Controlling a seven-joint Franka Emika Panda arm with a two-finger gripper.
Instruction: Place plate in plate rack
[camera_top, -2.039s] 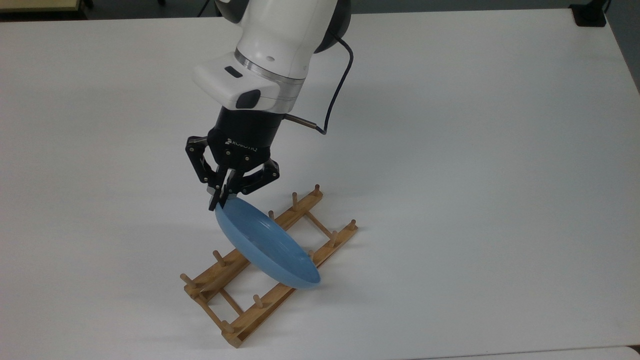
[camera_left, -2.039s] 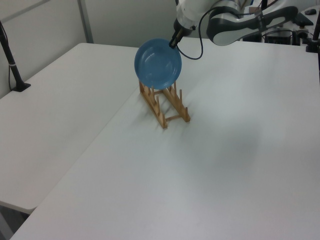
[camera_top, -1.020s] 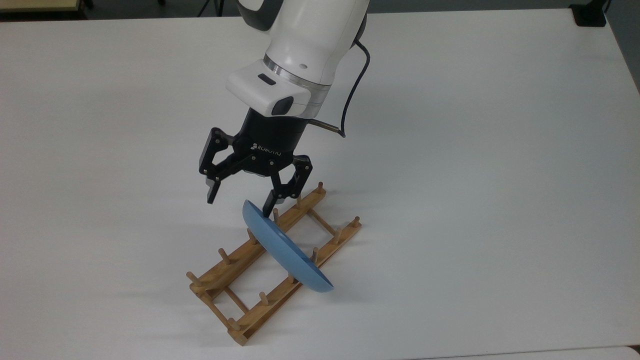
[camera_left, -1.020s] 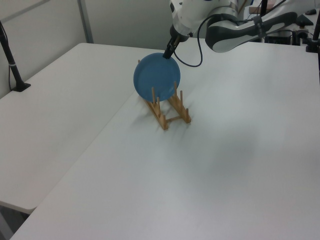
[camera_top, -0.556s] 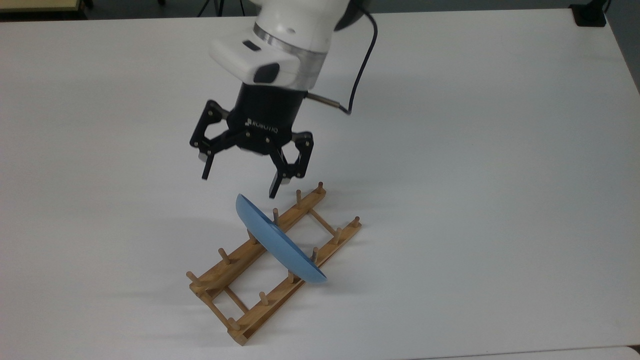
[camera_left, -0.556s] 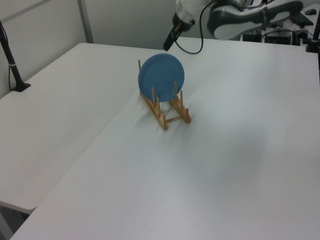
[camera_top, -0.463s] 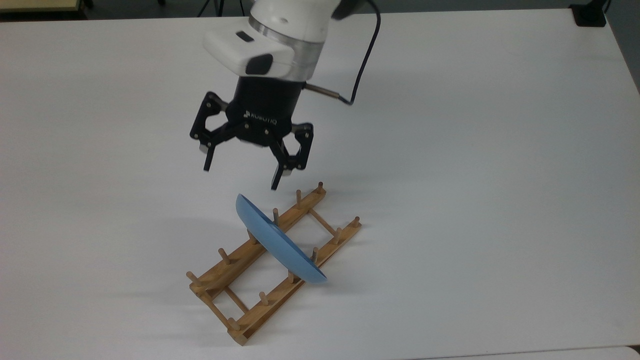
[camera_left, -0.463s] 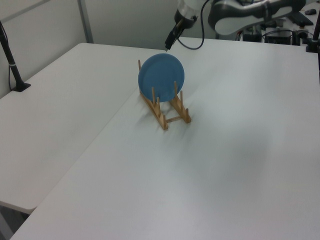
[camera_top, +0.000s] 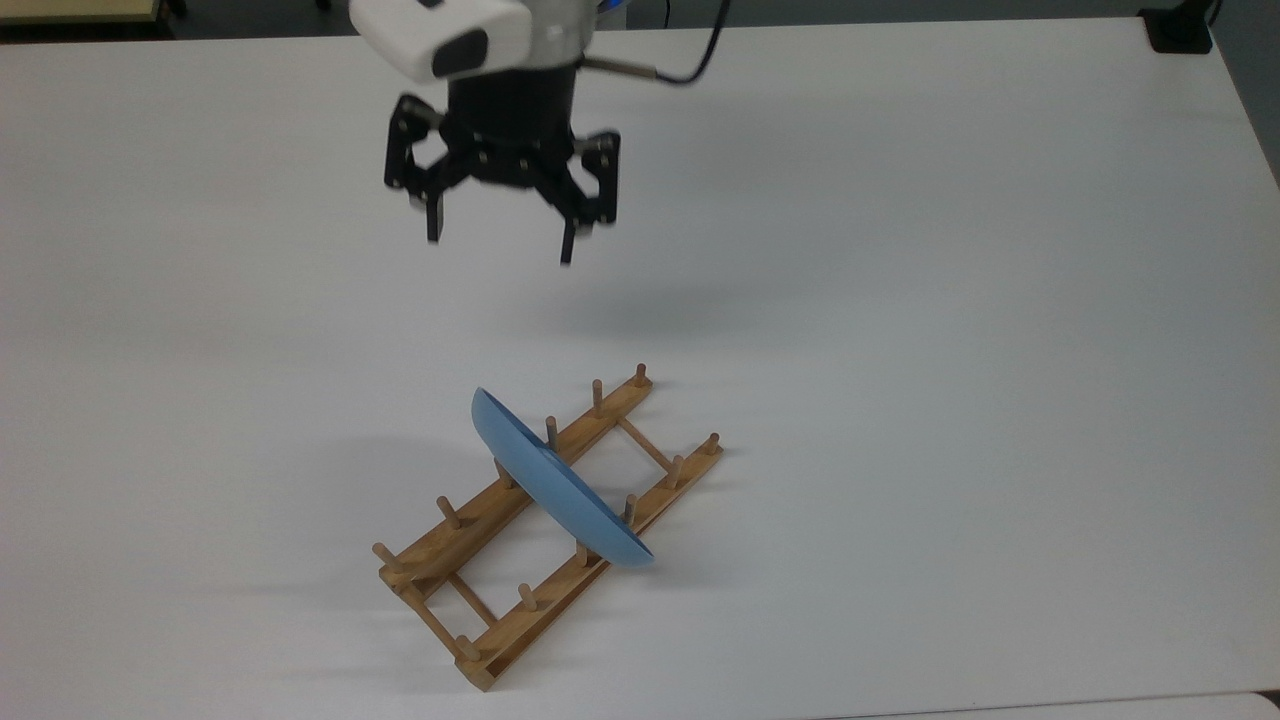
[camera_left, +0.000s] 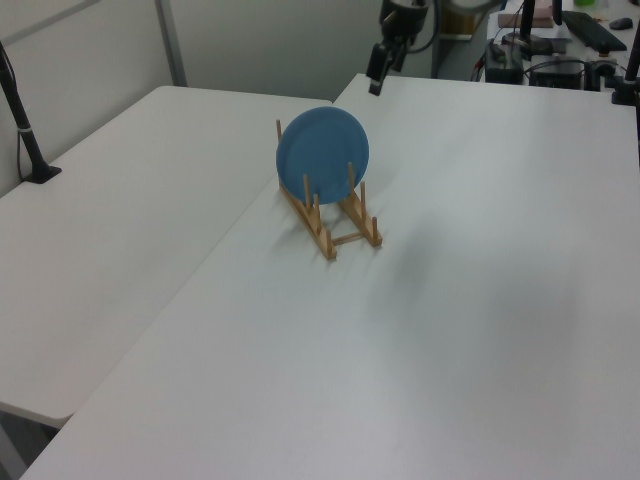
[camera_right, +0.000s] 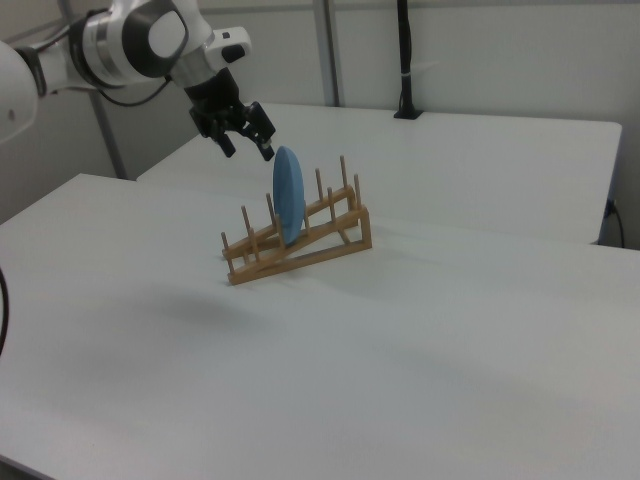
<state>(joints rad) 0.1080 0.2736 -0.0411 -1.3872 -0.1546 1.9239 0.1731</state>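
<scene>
The light-blue plate stands on edge in the wooden plate rack, held between its pegs near the middle. My gripper hangs open with nothing in it. It is well above and behind the plate in the top view, clear of both plate and rack.
The rack sits on a white table with wide bare surface all round. A black post stands at the left view's left, and another black post at the back in the right view. Desk equipment lies beyond the table's far edge.
The gripper let go of the plate, which settled upright between the pegs. Since then the open gripper has risen and drawn back from the rack.
</scene>
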